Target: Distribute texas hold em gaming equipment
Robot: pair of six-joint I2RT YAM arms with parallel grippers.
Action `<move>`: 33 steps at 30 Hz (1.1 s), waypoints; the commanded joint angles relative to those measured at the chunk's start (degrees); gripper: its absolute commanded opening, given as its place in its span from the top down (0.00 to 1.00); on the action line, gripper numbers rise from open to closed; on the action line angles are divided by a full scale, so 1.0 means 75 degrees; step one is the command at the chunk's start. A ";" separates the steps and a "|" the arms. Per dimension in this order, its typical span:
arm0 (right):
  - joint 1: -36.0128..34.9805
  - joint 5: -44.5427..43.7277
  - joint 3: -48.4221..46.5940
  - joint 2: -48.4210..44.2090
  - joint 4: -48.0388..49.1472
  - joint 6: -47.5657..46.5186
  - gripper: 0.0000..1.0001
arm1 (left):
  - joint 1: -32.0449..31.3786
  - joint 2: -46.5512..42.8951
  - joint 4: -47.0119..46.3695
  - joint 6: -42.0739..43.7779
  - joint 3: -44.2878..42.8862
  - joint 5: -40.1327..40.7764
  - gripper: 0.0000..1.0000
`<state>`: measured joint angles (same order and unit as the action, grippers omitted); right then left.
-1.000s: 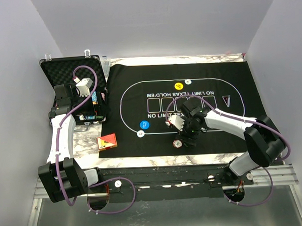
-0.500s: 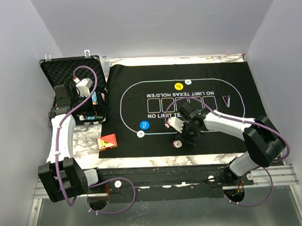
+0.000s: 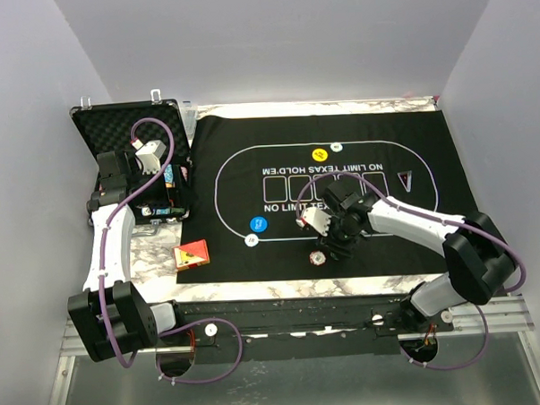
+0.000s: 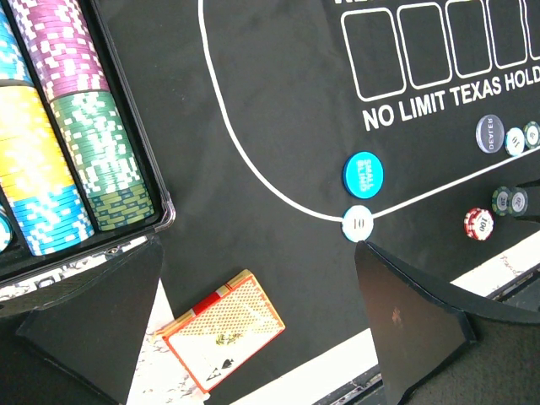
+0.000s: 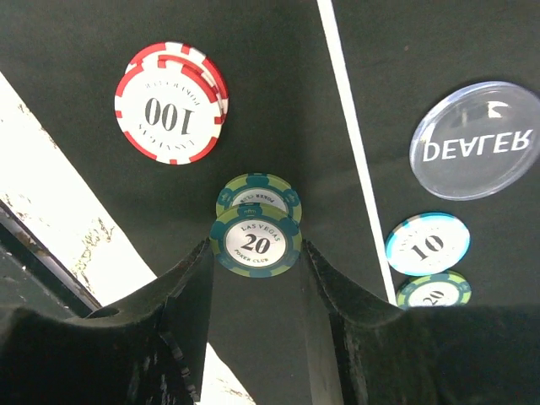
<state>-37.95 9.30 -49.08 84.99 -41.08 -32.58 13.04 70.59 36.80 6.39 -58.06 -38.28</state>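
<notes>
At the centre of the right wrist view, the right gripper pinches a green 20 chip between narrowed fingers, with a red 100 chip at upper left. The left gripper stands wide open over the card box at lower centre.

I am working inside a robot test cell, a lab kind of place. Plain pale walls are closing in the marble-pattern table on three sides, and my arms are sitting on a bare metal rail, with purple cables hanging loose along them.
</notes>
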 commanded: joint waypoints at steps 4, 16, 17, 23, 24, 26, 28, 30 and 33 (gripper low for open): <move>-0.0066 0.0294 -0.0934 0.0062 -0.0119 0.0162 0.61 | -0.0014 0.0079 0.0098 -0.0043 -0.0202 -0.0254 0.01; -0.0916 0.0461 -0.3241 0.2117 0.0569 0.0560 0.63 | -0.0009 0.0106 0.0144 -0.0044 -0.0239 -0.0288 0.01; -0.1046 0.0470 -0.3381 0.2279 0.0616 0.0600 0.63 | -0.0016 0.0124 0.0143 -0.0044 -0.0233 -0.0297 0.01; -0.1768 0.0225 -0.4146 0.3275 0.0872 0.0705 0.63 | 0.0053 0.0206 0.0179 -0.0056 -0.0283 -0.0396 0.01; -0.1841 0.0137 -0.4258 0.3406 0.0900 0.0699 0.63 | 0.0075 0.0209 0.0188 -0.0064 -0.0286 -0.0407 0.01; -0.1977 0.0009 -0.4441 0.3672 0.0907 0.0699 0.63 | 0.0112 0.0209 0.0202 -0.0066 -0.0286 -0.0405 0.01; -0.2040 -0.0078 -0.4607 0.3866 0.0924 0.0720 0.63 | 0.0136 0.0204 0.0203 -0.0055 -0.0274 -0.0405 0.01; -0.2064 -0.0143 -0.4746 0.4019 0.0931 0.0722 0.63 | 0.0149 0.0192 0.0203 -0.0056 -0.0253 -0.0411 0.01; -0.2094 -0.0121 -0.4833 0.4127 0.0955 0.0734 0.63 | 0.0162 0.0174 0.0200 -0.0044 -0.0250 -0.0411 0.01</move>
<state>-53.39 9.91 -82.94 114.52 -35.05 -27.86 13.69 71.94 37.63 6.22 -58.50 -39.55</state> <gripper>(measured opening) 0.416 0.987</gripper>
